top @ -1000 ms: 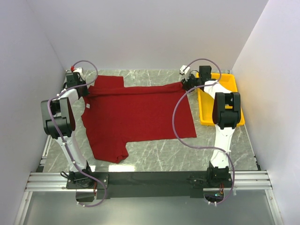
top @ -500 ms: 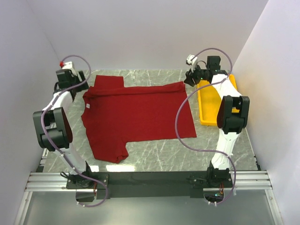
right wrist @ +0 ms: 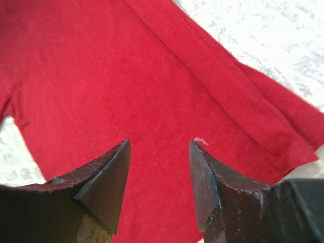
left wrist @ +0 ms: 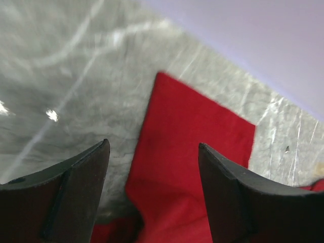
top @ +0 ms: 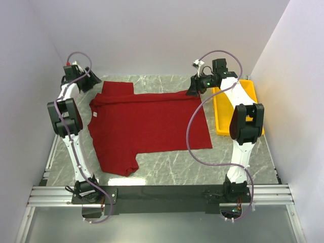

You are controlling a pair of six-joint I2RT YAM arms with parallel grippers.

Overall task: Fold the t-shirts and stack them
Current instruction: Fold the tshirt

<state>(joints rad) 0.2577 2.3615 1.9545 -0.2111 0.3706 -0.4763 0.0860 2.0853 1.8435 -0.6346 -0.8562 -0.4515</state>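
1. The grey marble table (top: 167,172) fills the floor of the white-walled cell, with both arm bases at its near edge.
2. The dark red t-shirt (top: 147,121) lies spread flat on the middle of the table. Its collar is to the left and its hem to the right. 1 sleeve points to the far edge and the other to the near edge.
3. The left arm (top: 63,116) reaches to the far left corner, and the right arm (top: 243,121) reaches to the far side, passing over the tray.
4. The yellow tray (top: 220,114) sits on the table just right of the shirt's hem, apart from the cloth.
5. The right gripper (right wrist: 159,143) hangs over the shirt's far hem corner. Its 2 fingers are spread, with only flat red cloth showing between them.
6. The left gripper (left wrist: 153,146) hangs by the far sleeve, with its 2 fingers wide apart. Bare marble and the sleeve's edge show in the gap, and nothing is held.
7. A small white neck tag (top: 94,115) shows at the collar.
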